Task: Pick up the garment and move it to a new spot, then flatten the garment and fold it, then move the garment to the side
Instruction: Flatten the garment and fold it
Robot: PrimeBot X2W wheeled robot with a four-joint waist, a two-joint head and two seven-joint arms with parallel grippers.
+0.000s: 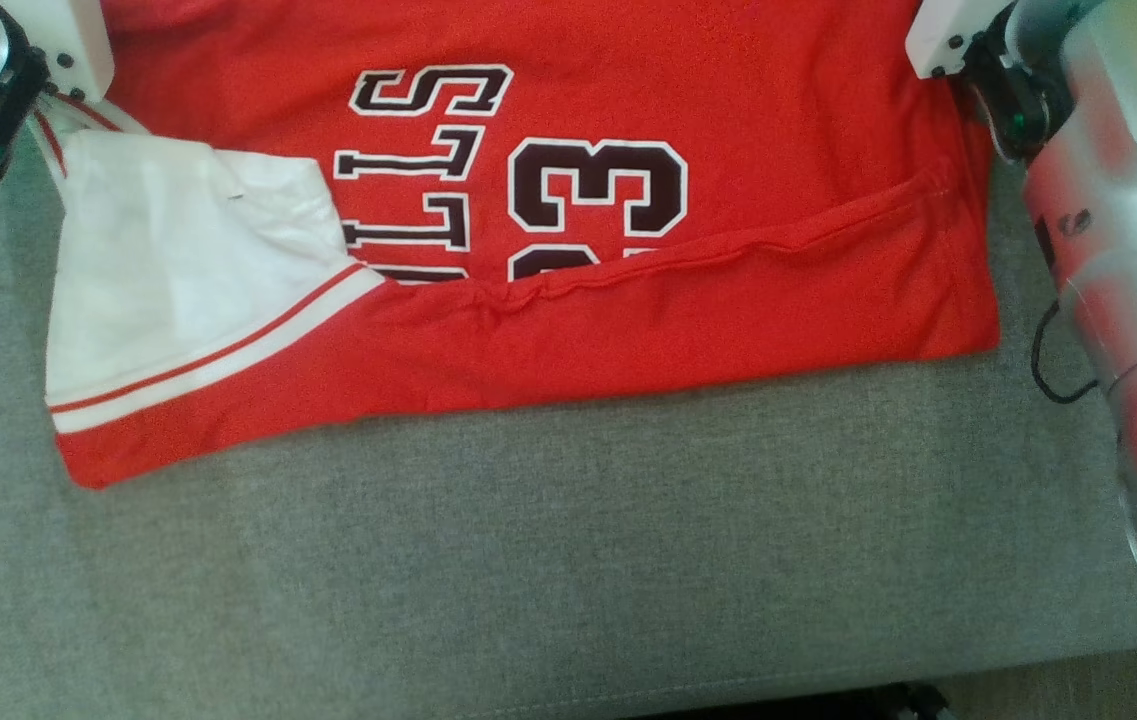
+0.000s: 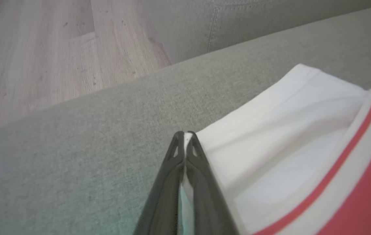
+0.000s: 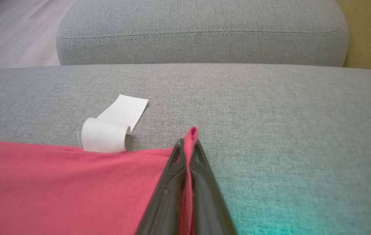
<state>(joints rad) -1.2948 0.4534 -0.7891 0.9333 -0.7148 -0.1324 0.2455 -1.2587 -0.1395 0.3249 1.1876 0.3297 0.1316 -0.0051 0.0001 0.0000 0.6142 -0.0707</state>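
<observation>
I have my left hand (image 2: 184, 136) pinched shut, fingers pressed together; my right hand (image 3: 188, 143) likewise, both arms reaching forward.

garment (image 1: 628, 300): I see it spread on the sofa seat (image 1: 528, 560), across the far half of my head view; its near flap lies folded over the lettering.
left gripper (image 2: 184, 137): jaws pinched on the garment's left edge, at my upper left.
right gripper (image 3: 188, 142): jaws pinched on the garment's right corner, at my upper right.
paper strip (image 3: 110, 129): on the seat, at the garment's far edge, left of my right gripper.
back cushion (image 3: 201, 32): behind the seat, beyond the strip.
floor (image 2: 41, 49): beyond the seat's left end.
</observation>
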